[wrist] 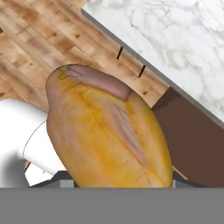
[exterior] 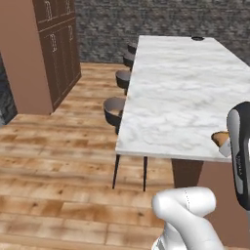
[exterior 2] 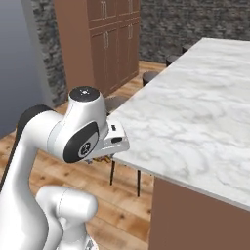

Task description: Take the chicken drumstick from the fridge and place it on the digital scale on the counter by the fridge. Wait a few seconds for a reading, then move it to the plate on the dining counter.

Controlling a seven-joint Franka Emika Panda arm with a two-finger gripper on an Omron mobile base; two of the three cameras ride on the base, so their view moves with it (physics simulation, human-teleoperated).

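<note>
While the chicken drumstick (wrist: 107, 131) sits clamped in the gripper (wrist: 117, 181), its golden bulk swelling up from between the two finger tips in the hand view, the jaws stand part-way closed on the meat rather than fully shut. Seen from the left base view, a small brown and pale bit of the drumstick (exterior: 222, 139) peeps out beside the dark wrist, right at the near edge of the dining counter (exterior: 180, 93). The plate (exterior: 197, 38) looks to be the small dark round thing at the far end of the dining counter, well apart from the drumstick. The dark stools (exterior: 114, 111) stand along the dining counter's left side over the wooden floor (exterior: 53, 161). My judgement is that the carry to the plate is under way with most of the slab's length left to cover. The risks: the rounded meat could slip from the grip during a long swing and fall to the floor beside the dining counter, or the low-hanging hand could knock against the slab's edge.
</note>
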